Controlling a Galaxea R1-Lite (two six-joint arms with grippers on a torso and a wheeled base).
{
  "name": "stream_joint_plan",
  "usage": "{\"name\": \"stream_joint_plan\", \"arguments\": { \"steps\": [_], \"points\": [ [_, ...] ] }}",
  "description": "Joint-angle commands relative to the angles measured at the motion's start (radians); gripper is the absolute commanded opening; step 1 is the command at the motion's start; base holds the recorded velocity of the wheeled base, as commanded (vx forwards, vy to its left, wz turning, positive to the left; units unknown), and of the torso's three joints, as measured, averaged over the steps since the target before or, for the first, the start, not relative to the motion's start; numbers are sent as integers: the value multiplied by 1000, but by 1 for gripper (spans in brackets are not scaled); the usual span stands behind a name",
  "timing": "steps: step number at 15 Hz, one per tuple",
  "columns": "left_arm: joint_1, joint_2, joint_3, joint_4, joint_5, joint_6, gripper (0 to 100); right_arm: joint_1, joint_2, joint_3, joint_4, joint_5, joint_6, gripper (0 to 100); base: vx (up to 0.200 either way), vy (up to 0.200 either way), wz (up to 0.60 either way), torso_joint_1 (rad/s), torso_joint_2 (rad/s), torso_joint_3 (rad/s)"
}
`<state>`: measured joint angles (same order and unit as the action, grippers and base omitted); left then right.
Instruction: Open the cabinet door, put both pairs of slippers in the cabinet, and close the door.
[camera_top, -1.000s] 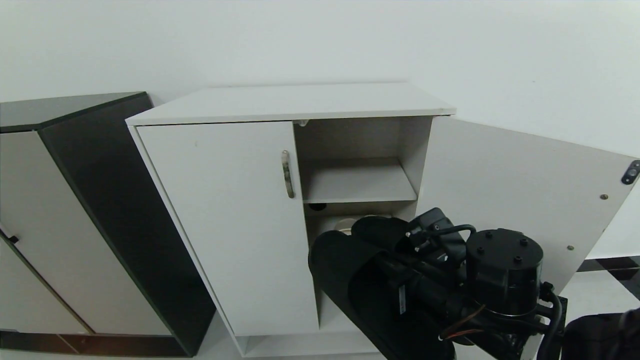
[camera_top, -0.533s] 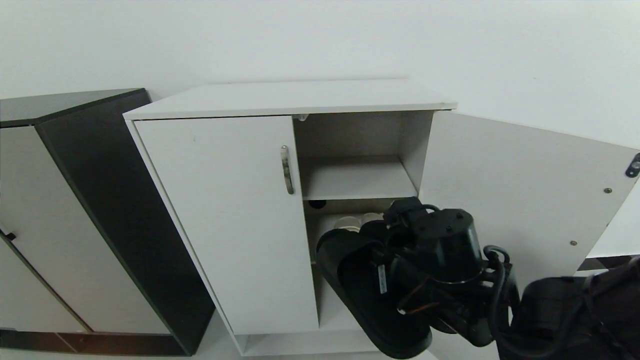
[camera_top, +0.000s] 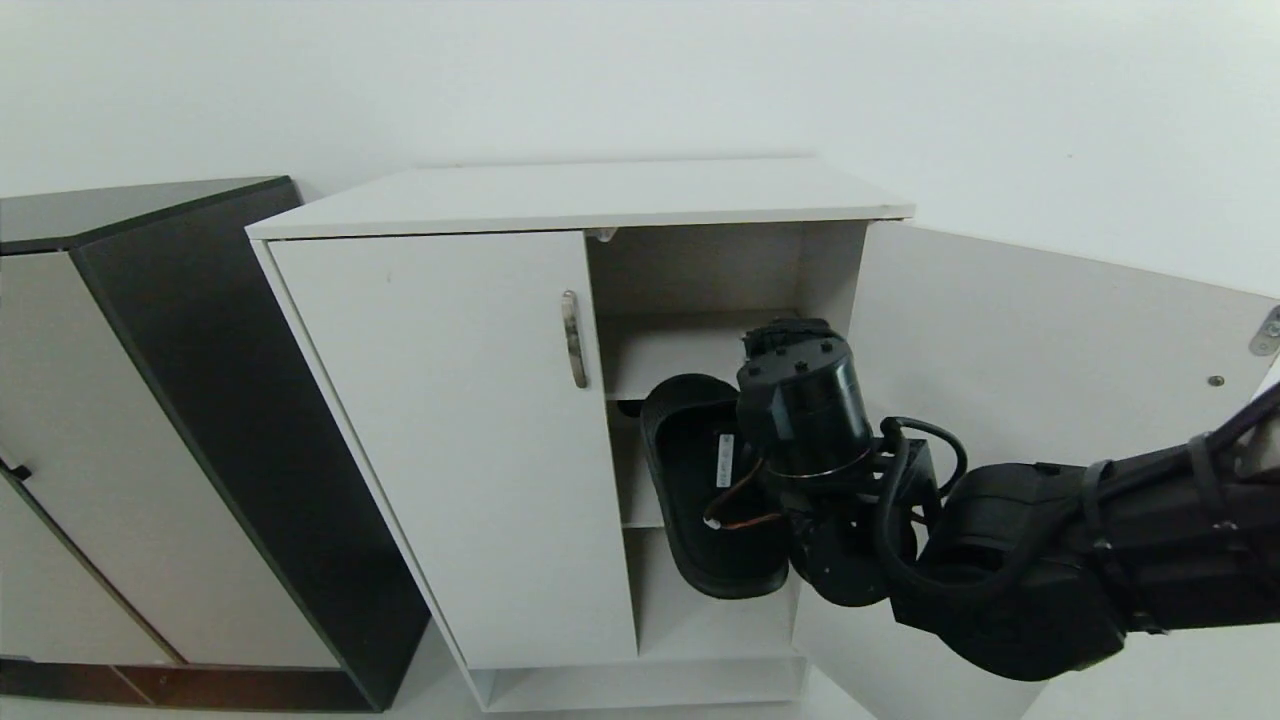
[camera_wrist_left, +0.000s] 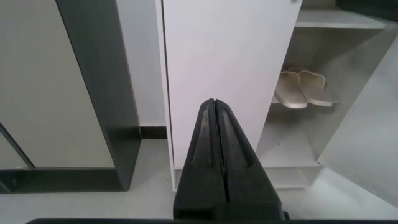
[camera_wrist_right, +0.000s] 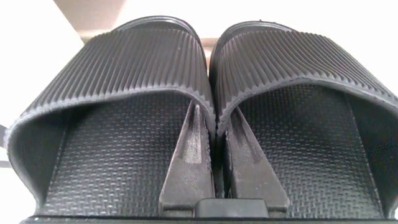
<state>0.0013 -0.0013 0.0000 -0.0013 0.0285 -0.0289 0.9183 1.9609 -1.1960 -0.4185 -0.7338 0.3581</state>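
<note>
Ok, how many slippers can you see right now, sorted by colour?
black slippers: 2, clamped together in the right gripper
beige slippers: 2, side by side inside the cabinet
Total: 4

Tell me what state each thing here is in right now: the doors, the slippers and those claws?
Right door: swung open.
Left door: shut.
Black slippers: clamped side by side in the right gripper.
Beige slippers: lying inside the cabinet.
Left gripper: shut, empty.
</note>
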Motion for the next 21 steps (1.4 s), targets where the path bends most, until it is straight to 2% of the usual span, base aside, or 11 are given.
{"name": "stream_joint_plan", "arguments": {
  "steps": [1,2,13,18,21],
  "points": [
    [0,1,0,0,1,0,0,1,39,-11,-2,-1,-1,0,0,0,0,0,0,0],
    [0,1,0,0,1,0,0,1,39,-14,0,-1,1,0,0,0,0,0,0,0],
    [0,1,0,0,1,0,0,-1,44,-10,-2,-1,-1,0,200,0,0,2,3,5],
    [0,1,0,0,1,0,0,-1,58,-14,-8,-1,-33,0,0,0,0,0,0,0],
    [0,1,0,0,1,0,0,-33,90,-80,-11,1,-56,0,0,0,0,0,0,0]
  ]
}}
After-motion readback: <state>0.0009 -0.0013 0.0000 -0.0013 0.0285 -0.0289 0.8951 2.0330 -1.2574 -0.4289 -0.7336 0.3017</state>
